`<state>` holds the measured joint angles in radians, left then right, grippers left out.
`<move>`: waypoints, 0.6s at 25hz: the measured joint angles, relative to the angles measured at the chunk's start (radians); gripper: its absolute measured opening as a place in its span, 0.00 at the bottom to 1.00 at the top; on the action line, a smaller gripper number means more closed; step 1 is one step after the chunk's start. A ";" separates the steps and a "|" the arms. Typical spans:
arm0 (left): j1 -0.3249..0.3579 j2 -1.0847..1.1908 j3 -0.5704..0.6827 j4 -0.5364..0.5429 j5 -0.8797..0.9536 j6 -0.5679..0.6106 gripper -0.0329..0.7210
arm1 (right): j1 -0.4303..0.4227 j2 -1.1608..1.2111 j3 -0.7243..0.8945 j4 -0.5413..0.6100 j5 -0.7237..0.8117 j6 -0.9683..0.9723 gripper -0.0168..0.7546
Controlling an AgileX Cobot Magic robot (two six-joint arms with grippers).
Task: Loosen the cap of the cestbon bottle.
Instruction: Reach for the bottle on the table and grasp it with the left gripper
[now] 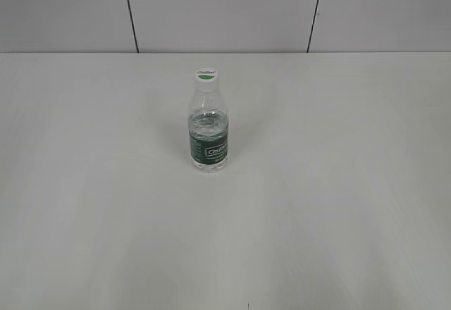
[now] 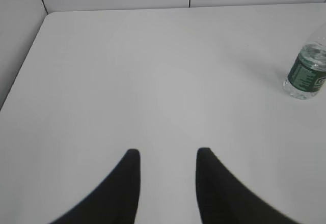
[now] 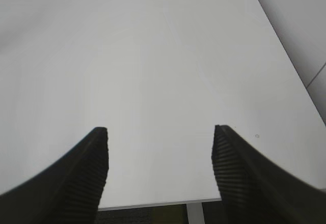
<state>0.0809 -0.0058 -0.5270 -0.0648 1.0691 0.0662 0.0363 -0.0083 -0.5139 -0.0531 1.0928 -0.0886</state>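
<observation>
Two grippers report in, and neither one holds anything. Your left gripper (image 2: 168,155) shows at the bottom of its wrist view with its dark fingers (image 2: 127,183) parted, a clear gap of bare white counter (image 2: 153,81) between them. Your right gripper (image 3: 160,132) stands spread wider, its ribbed fingers (image 3: 91,168) well apart, and the counter's edge runs just under them in that view. Neither gripper appears in the exterior view.

Beyond the left gripper, well apart from it and off to the right edge of the left wrist view, you will find the cestbon bottle (image 2: 307,71); only its lower body and green label show there, the top cut off by the frame. The right wrist view does not show the bottle at all.

From the exterior view, the cestbon bottle (image 1: 208,130) stands upright near the middle of the counter (image 1: 338,204), alone, its dark green label with a white-boxed logo facing the camera. Water shows inside, its level just above the label. The cap (image 1: 205,75), white with a green mark on top, sits on the neck; whether it is tight or loose cannot be told.

Behind the counter, a pale panelled wall (image 1: 225,10) with dark vertical seams closes the scene.
</observation>
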 joint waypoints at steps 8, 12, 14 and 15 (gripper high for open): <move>0.000 0.000 0.000 0.000 0.000 0.000 0.36 | 0.000 0.000 0.000 0.000 0.000 0.000 0.66; 0.000 0.000 0.000 0.000 0.000 0.000 0.36 | 0.000 0.000 0.000 0.000 -0.001 0.000 0.66; 0.000 0.000 0.000 0.000 0.000 0.000 0.36 | 0.000 0.000 0.000 0.000 -0.001 0.000 0.66; 0.000 0.000 0.000 0.000 0.000 0.000 0.36 | 0.000 0.000 0.000 0.000 -0.001 0.000 0.66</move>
<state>0.0809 -0.0058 -0.5270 -0.0648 1.0691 0.0662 0.0363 -0.0083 -0.5139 -0.0531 1.0920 -0.0886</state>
